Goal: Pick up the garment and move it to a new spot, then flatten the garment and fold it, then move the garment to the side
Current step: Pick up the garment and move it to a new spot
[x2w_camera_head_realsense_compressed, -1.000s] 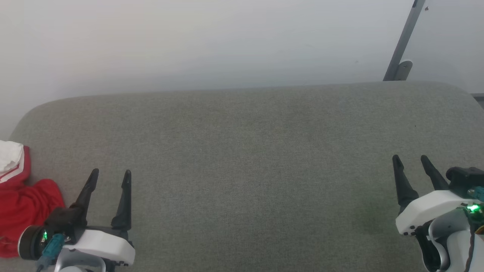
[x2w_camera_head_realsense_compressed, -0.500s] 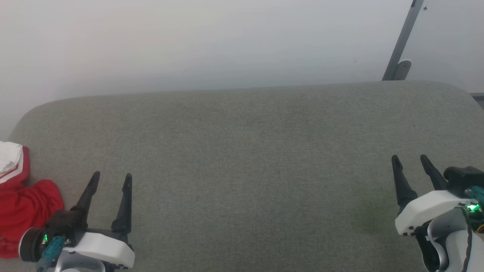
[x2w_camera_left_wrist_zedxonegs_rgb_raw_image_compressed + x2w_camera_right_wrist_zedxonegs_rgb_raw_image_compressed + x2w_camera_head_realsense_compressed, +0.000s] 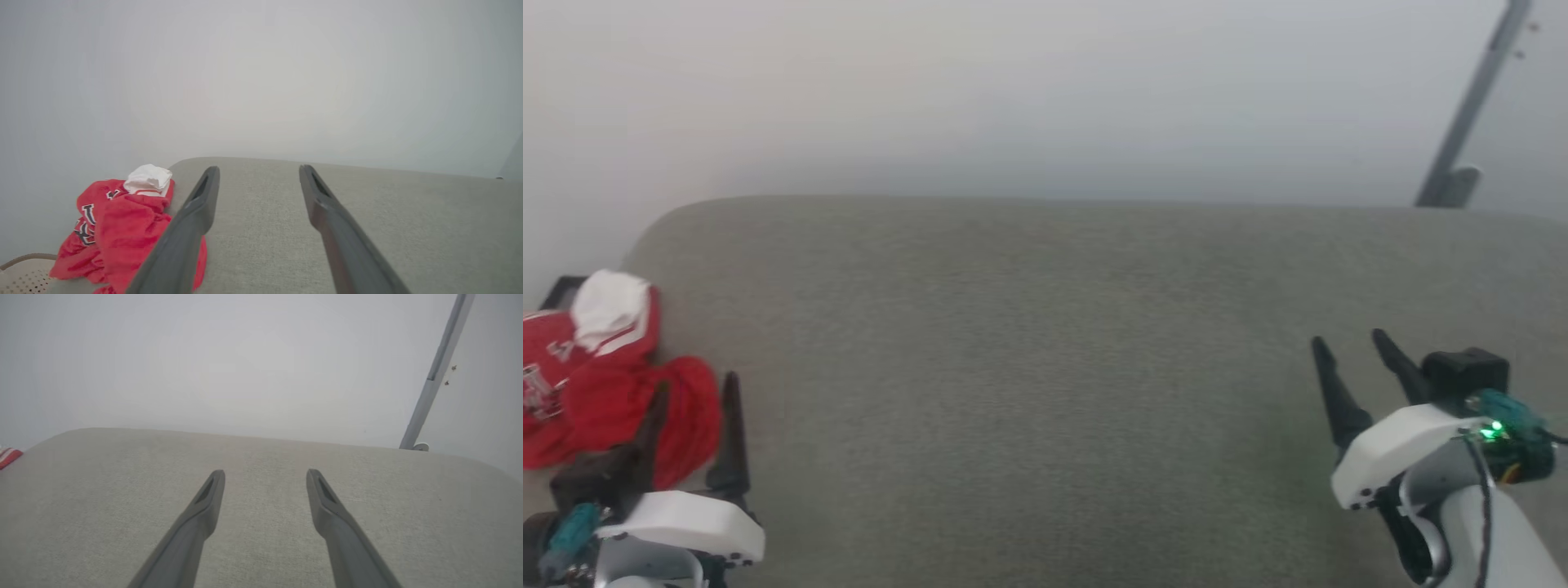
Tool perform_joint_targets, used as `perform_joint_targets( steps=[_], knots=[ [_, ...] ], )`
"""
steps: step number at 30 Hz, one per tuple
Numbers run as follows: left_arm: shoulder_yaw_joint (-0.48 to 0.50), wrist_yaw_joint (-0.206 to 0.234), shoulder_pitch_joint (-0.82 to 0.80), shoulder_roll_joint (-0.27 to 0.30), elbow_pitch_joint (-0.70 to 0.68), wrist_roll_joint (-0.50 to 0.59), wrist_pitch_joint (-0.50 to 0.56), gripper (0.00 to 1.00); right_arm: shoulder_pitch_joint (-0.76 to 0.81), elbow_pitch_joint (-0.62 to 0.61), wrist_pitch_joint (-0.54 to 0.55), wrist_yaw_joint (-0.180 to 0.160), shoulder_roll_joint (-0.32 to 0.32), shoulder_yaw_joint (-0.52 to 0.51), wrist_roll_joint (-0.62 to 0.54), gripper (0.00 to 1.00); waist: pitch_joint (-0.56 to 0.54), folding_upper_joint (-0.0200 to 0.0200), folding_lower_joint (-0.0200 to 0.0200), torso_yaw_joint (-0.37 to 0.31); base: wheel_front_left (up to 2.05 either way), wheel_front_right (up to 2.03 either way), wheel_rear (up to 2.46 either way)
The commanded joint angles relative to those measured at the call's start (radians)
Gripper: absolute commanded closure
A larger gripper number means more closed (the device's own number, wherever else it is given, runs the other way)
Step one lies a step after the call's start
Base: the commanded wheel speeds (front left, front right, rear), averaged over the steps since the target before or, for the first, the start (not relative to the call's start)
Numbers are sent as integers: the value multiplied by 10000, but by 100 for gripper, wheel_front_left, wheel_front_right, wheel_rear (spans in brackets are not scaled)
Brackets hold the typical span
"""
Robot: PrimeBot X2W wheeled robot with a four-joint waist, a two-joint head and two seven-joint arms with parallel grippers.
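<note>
Loosely crumpled, the garment lies just left of the left fingers.

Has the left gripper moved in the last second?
Yes. Against the red jersey, the left gripper shifted left: one of its fingers now overlaps it in the head view.
</note>
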Motion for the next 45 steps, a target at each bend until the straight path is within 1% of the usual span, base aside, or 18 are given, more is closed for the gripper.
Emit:
perform_joint_targets(
  steps=[1,7,12,16,19,21,25,29,30,35,36,38,43,44,45],
  knots=[
    [84,86,-49,59,21,-94,26,0,-142,38,2,4,38,129,38,0,-115,0,0,373,0,0,0],
    [371,237,66,74,-13,-378,163,0,-400,194,42,4,131,695,191,0,-304,0,0,1247,0,0,0],
    [537,249,212,230,-116,-591,323,0,-540,351,-14,4,217,1029,276,0,-392,0,0,1842,0,0,0],
    [589,258,215,224,-145,-778,475,0,-540,495,-109,4,224,1071,312,0,-406,0,0,2133,0,0,0],
    [597,126,152,237,-70,-956,693,0,-560,553,-136,4,209,1087,326,0,-375,0,0,2202,0,0,0],
    [517,117,-65,189,2,-1033,878,0,-601,588,-136,4,138,1045,335,0,-299,0,0,2178,0,0,0],
    [613,144,-467,307,203,-1302,1254,0,-716,551,-85,4,10,906,292,0,-39,0,0,1994,0,0,0],
    [685,118,-1228,586,494,-1517,1805,0,-981,284,86,4,-177,765,204,0,568,0,0,1682,0,0,0],
    [727,91,-1710,698,716,-1662,2066,0,-1111,119,168,4,-273,663,178,0,918,0,0,1519,0,0,0],
    [773,81,-3079,1182,1790,-1934,2832,0,-1528,-443,422,4,-530,442,89,0,1936,0,0,1076,0,0,0],
    [841,79,-3426,1198,2059,-2112,2967,0,-1608,-591,476,4,-570,399,84,0,2177,0,0,993,0,0,0],
    [812,120,-4015,1346,2691,-2126,3224,0,-1722,-842,589,4,-670,289,42,0,2586,0,0,863,0,0,0],
    [818,402,-5337,1606,4467,-2282,4001,0,-1948,-1554,906,4,-828,119,-31,0,3557,0,0,576,0,0,0],
    [818,402,-5337,1606,4467,-2282,4001,0,-1948,-1554,906,4,-828,119,-31,0,3557,0,0,576,0,0,0],
    [787,479,-5551,1640,4878,-2305,4243,0,-1965,-1660,979,4,-858,82,-50,0,3704,0,0,542,0,0,0]
  ],
)
